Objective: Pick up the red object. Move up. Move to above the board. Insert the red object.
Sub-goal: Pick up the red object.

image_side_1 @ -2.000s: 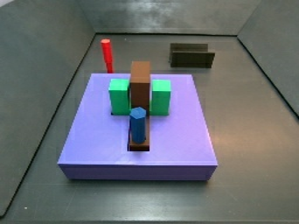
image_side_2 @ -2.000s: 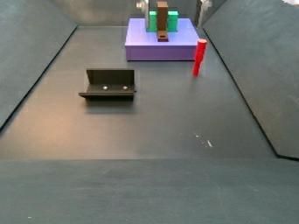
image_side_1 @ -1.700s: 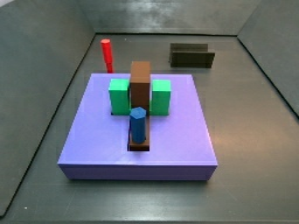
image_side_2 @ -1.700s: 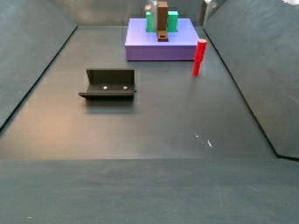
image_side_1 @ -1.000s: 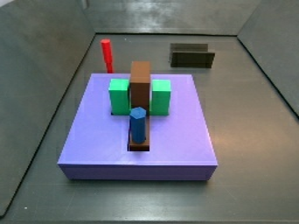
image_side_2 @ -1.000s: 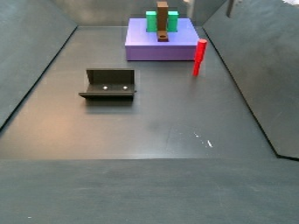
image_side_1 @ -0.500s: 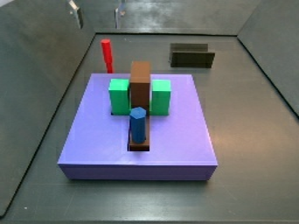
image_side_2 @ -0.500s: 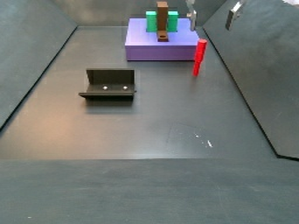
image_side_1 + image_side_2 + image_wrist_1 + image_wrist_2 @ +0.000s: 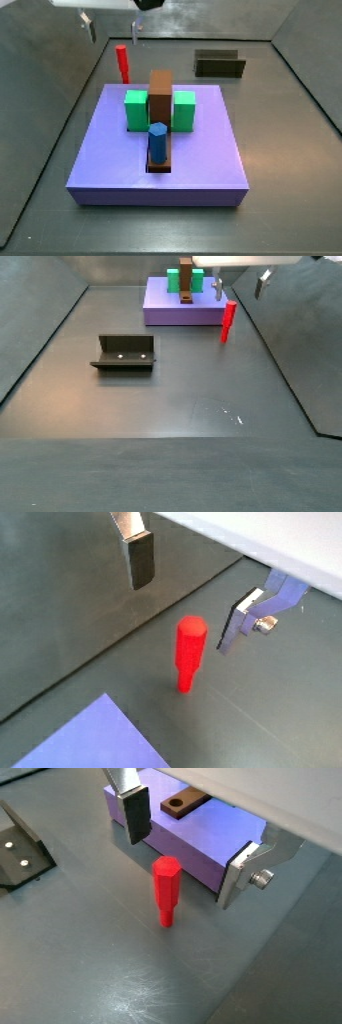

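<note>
- Above the red object (image 9: 190, 655), with room to spare: the hand (image 9: 194, 580), open, its two fingers (image 9: 134, 813) spread wide to either side of the peg and touching nothing.
- In both wrist views, seen between the silver plates: red object (image 9: 166, 891) upright on the grey floor (image 9: 120, 968), free of both dark pads.
- In a side view, upright just past the far left corner of the board (image 9: 120, 150): red object (image 9: 123, 63), with the hand (image 9: 112, 27) hanging overhead near the top edge.
- In a side view, just beside the board (image 9: 167, 313) at its near right corner: red object (image 9: 227, 321), standing on the floor, hand (image 9: 239, 286) a little above it.
- On the board: a brown bar (image 9: 160, 110) along the middle, green blocks (image 9: 136, 111) on both sides of it, a blue peg (image 9: 158, 143) upright at the bar's near end.
- Well apart on the floor: the fixture (image 9: 126, 353), dark and L-shaped.
</note>
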### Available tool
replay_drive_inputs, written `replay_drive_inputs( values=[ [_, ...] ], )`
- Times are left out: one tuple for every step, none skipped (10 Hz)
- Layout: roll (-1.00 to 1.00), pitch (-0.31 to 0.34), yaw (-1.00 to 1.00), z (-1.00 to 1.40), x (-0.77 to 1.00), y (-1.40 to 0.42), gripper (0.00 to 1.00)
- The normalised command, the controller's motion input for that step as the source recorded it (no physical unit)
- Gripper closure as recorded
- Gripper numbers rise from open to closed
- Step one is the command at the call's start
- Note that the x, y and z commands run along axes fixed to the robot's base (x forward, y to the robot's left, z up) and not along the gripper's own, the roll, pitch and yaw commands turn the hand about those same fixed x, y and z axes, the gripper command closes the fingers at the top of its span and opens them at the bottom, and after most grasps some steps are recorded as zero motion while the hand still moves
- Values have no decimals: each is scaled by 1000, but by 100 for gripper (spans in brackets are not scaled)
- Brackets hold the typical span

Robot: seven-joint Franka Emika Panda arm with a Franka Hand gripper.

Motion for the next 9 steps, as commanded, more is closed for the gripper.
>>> replay_drive_inputs(
  values=[
    [-87,0,0,-280,91,-51,0],
    [-79,0,0,-283,109,-37,0],
    [-51,0,0,-280,71,-6,0],
    [-56,0,0,-266,49,0,0],
    [-27,0,0,-240,83,0,0],
    [-14,0,0,-217,114,0,0],
    [0,0,0,-186,131,0,0],
    [0,0,0,-160,103,0,0],
    [0,1,0,-151,137,0,0]
  ],
)
